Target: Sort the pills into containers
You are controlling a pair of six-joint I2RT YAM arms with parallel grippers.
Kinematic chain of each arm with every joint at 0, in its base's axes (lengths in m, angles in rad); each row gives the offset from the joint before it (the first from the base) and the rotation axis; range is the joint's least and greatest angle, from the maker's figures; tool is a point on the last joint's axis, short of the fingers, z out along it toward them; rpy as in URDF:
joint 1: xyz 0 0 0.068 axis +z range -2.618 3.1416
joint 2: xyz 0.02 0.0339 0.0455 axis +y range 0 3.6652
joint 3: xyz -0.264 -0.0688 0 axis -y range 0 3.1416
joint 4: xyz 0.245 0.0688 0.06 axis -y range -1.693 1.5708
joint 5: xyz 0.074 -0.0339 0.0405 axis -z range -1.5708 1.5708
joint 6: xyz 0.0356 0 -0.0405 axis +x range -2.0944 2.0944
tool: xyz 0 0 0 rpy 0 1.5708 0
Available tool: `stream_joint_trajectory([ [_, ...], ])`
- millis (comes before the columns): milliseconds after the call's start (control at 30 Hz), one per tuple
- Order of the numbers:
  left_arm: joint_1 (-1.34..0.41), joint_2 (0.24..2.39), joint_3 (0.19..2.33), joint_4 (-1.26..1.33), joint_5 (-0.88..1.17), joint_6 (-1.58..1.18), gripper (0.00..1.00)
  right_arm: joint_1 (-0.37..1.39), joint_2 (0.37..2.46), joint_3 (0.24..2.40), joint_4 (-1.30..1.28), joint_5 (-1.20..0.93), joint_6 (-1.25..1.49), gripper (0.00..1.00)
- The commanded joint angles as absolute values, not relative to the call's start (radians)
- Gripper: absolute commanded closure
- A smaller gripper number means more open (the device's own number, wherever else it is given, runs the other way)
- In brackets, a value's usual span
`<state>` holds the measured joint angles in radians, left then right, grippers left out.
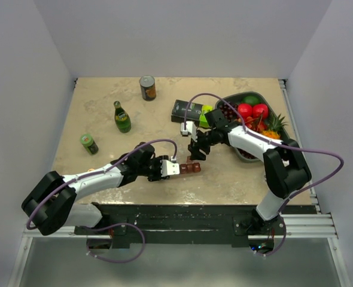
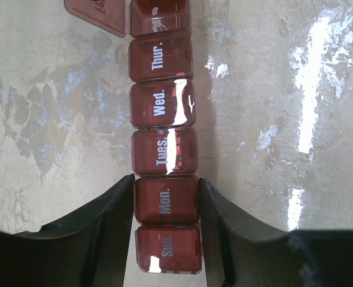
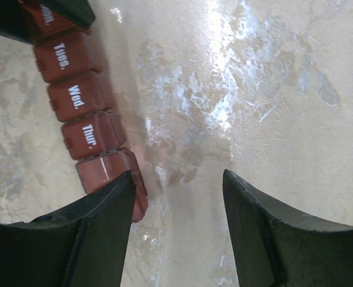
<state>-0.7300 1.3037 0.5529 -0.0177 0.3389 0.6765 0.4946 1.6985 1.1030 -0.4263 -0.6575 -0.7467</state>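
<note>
Left gripper point(image 2: 166, 200) pinches the dark red weekly pill organizer point(image 2: 163, 110) at its Mon. cell, holding it flat on the table point(image 2: 284, 119) (an anchor, we judge) while the right gripper point(image 3: 177, 197), jaws spread and empty, hovers at the strip's far end.

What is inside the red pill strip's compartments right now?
The pill strip is shut from Sun. through Thur., hiding those contents. The next compartment stands open, lid flipped aside; pale marks inside, pill or glare unclear.

Left hand point(image 2: 166, 182) clamped tight, right hand point(image 3: 177, 176) spread apart
</note>
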Motion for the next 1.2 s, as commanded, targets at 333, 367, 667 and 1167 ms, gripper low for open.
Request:
stream_joint_trajectory([
  [333,-0.735,1.318,0.578,0.04,0.365,0.684,1.0,0.532,1.741,1.097,-0.29,-0.505,-0.598,0.43],
  [367,-0.735,1.328,0.583,0.04,0.356,0.678,1.0,0.532,1.733,1.104,-0.307,-0.523,-0.613,0.42],
  [667,-0.733,1.41,0.617,0.081,0.313,0.643,0.97,0.325,1.517,1.114,-0.361,-0.736,-0.578,0.09],
  [1167,-0.716,1.297,0.666,0.089,0.209,0.458,0.16,0.321,1.496,1.115,-0.385,-0.752,-0.618,0.07],
])
